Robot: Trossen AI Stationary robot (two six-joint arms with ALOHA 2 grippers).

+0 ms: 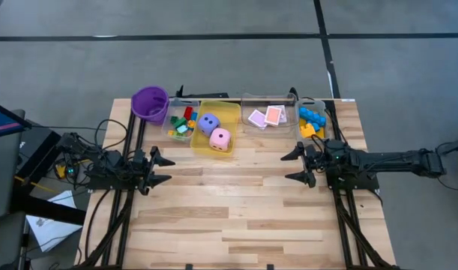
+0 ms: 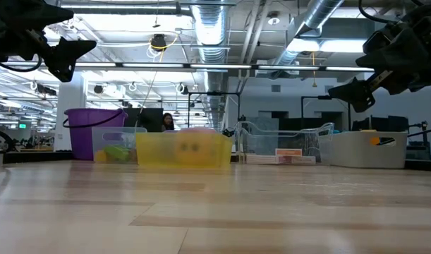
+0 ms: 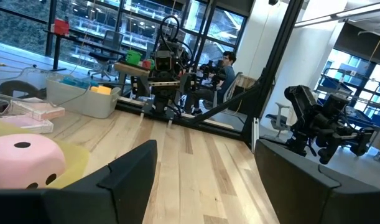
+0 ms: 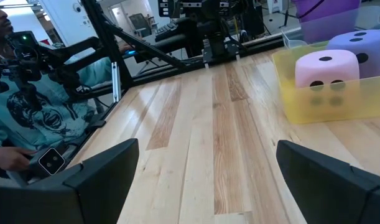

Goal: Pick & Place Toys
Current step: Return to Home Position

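Read the high view as a clock face with the far edge at 12. The left pincer (image 1: 169,169) hangs above the surface (image 1: 236,217) at 9 o'clock, fingers spread wide and holding nothing. The right pincer (image 1: 286,167) mirrors it at 3 o'clock, also spread wide and empty, and the two face each other across bare wood.

All the toys lie in a row of containers along the 12 o'clock edge. From 11 towards 1:
- a purple cup (image 1: 149,103)
- just beside it, a small clear bin (image 1: 171,111) of red, green and yellow mixed bricks (image 1: 184,124)
- next, the yellow bin (image 1: 230,114) with the purple die (image 1: 208,123) and, at its 5 o'clock, the pink die (image 1: 220,139)
- then the wide clear bin (image 1: 251,103) with the pink-backed cards (image 1: 267,116) lying flat
- last, a pale bin (image 1: 323,111) of blue bricks (image 1: 311,115), with yellow bricks (image 1: 309,131) at their 6 o'clock

In the right wrist view a person in a teal shirt (image 4: 28,118) sits beyond the surface
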